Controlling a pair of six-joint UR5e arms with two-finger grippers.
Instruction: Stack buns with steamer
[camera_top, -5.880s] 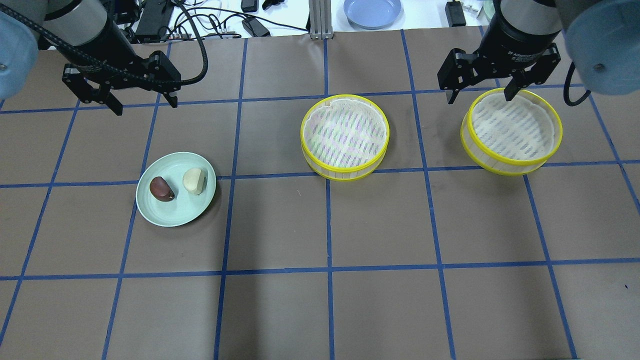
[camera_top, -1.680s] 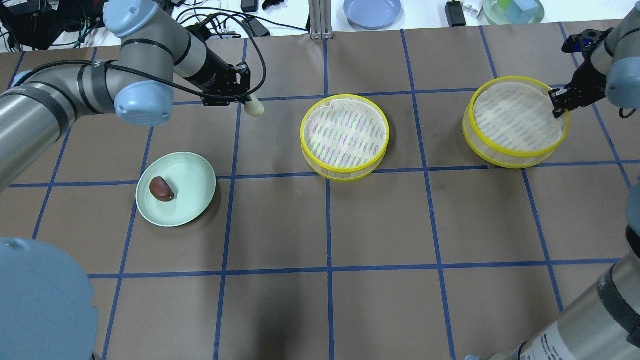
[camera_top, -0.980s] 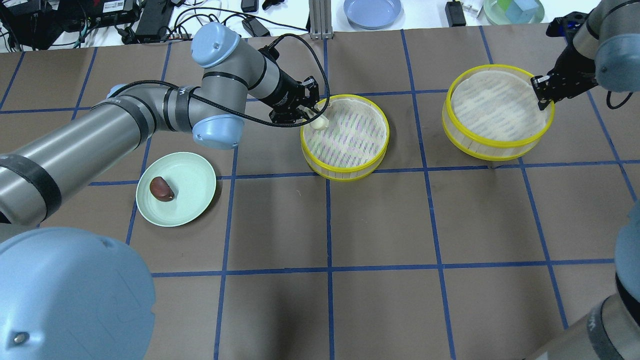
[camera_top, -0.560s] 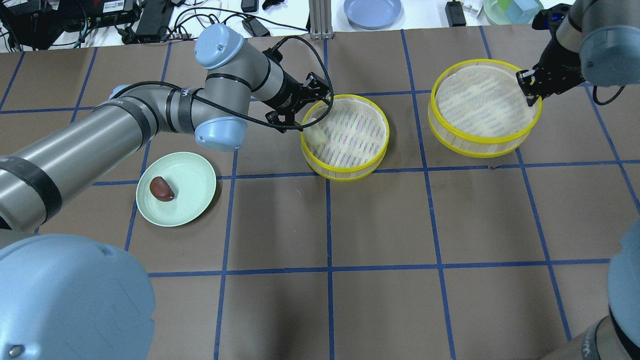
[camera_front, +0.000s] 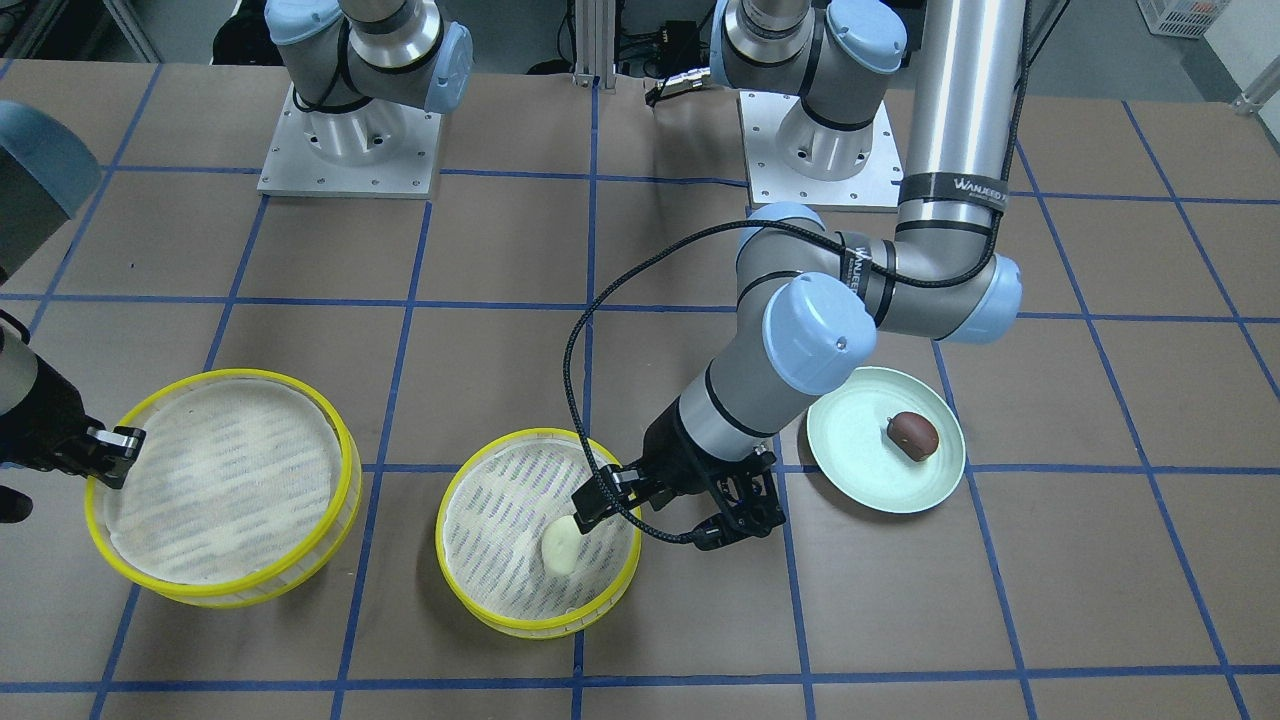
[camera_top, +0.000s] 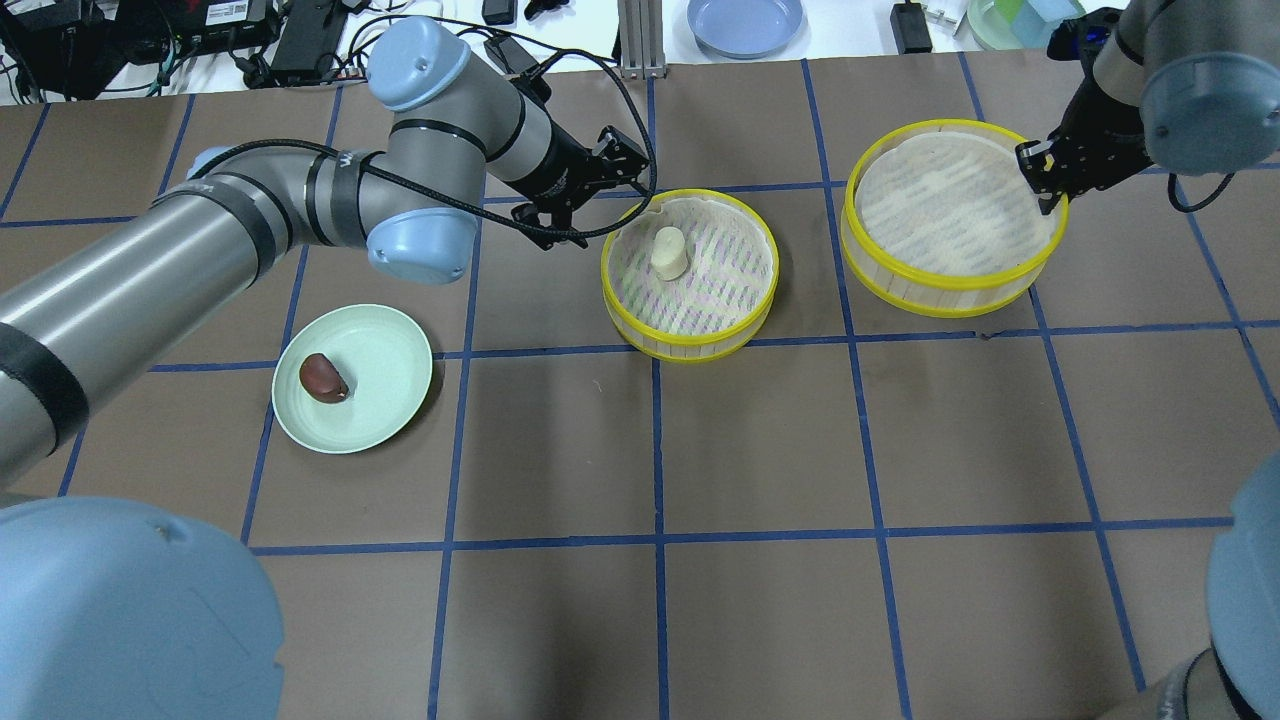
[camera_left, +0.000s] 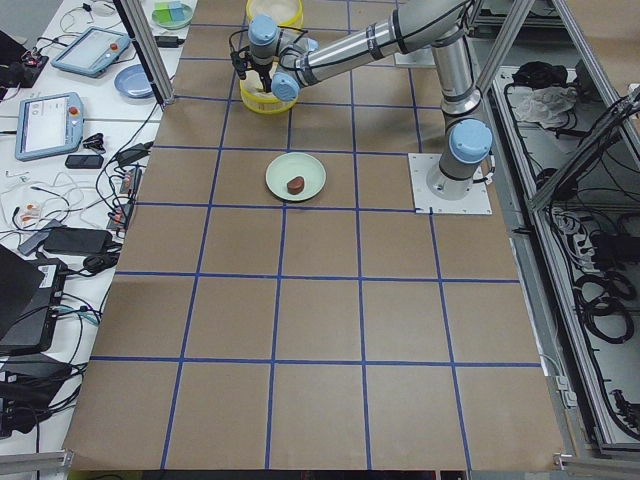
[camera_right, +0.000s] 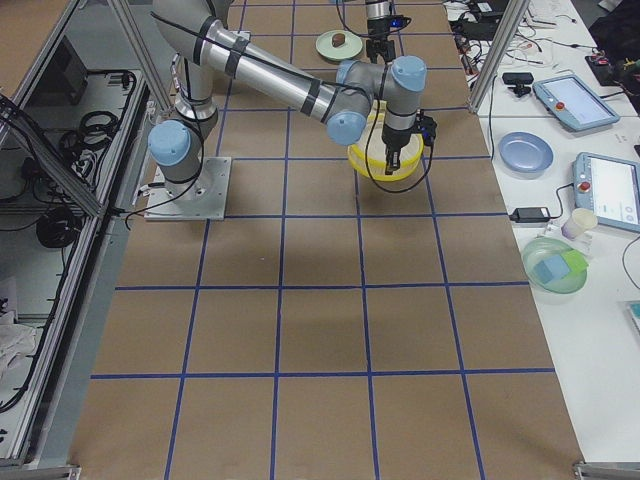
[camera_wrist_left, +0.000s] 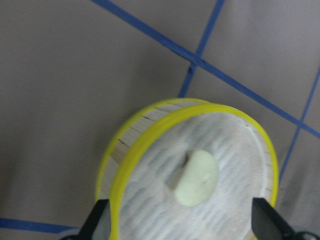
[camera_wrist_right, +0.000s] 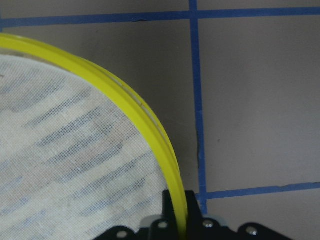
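Note:
The cream-white bun (camera_top: 668, 254) lies inside the middle yellow-rimmed steamer (camera_top: 690, 350), also in the front view (camera_front: 560, 547) and the left wrist view (camera_wrist_left: 197, 179). My left gripper (camera_top: 598, 198) is open and empty just off that steamer's left rim, a little above it. The dark reddish-brown bun (camera_top: 323, 378) sits on the pale green plate (camera_top: 385, 350). My right gripper (camera_top: 1040, 185) is shut on the right rim of the second steamer (camera_top: 950, 215) and holds it off the table, to the right of the middle steamer. The pinch shows in the right wrist view (camera_wrist_right: 180, 210).
My left arm (camera_top: 200, 230) stretches across the table's left half above the plate. A blue plate (camera_top: 745, 22), a green bowl (camera_top: 1020, 20), cables and power bricks lie on the white bench behind the table.
My left gripper carried the cream bun from the plate to the middle steamer, opened and drew back, leaving it inside. My right gripper gripped the second steamer, lifted it and moved it left.

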